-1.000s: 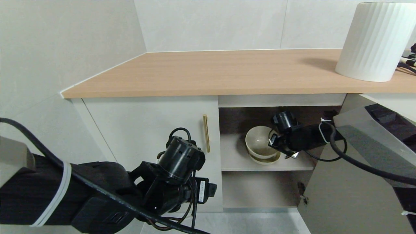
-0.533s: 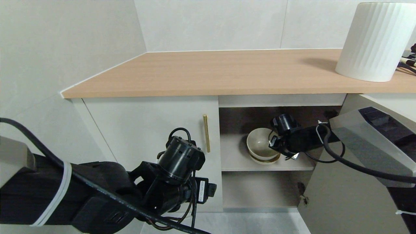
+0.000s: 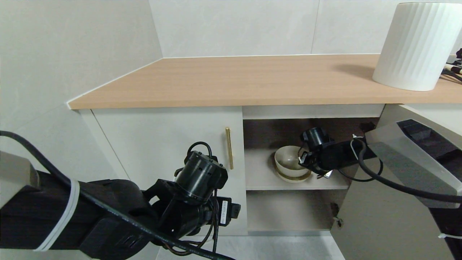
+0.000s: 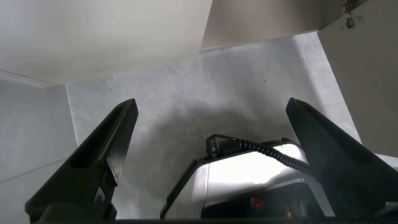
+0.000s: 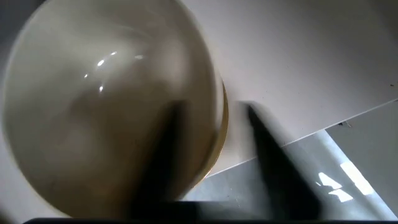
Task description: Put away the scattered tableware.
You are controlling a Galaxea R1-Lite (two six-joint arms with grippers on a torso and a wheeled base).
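Observation:
A beige bowl (image 3: pixel 288 161) sits almost level over a gold-rimmed plate (image 3: pixel 294 177) on the upper shelf (image 3: pixel 260 173) of the open cabinet. My right gripper (image 3: pixel 302 160) reaches into the cabinet and is opening at the bowl's right rim. In the right wrist view the bowl (image 5: pixel 93 112) is close up, one dark finger (image 5: pixel 168 155) lies inside it and the other outside, and the plate's gold edge (image 5: pixel 222 118) peeks out beneath. My left gripper (image 4: pixel 211 162) hangs low in front of the closed door, open and empty, pointing at the floor.
The left cabinet door with its gold handle (image 3: pixel 228 148) is closed. The right door (image 3: pixel 379 216) stands swung open beside my right arm. A white ribbed cylinder (image 3: pixel 415 45) stands on the wooden countertop (image 3: pixel 234 79). The lower shelf (image 3: pixel 288 209) holds nothing.
The bowl has tipped from tilted toward level and sunk onto the plate, with my right gripper going down with it. The left arm has kept still.

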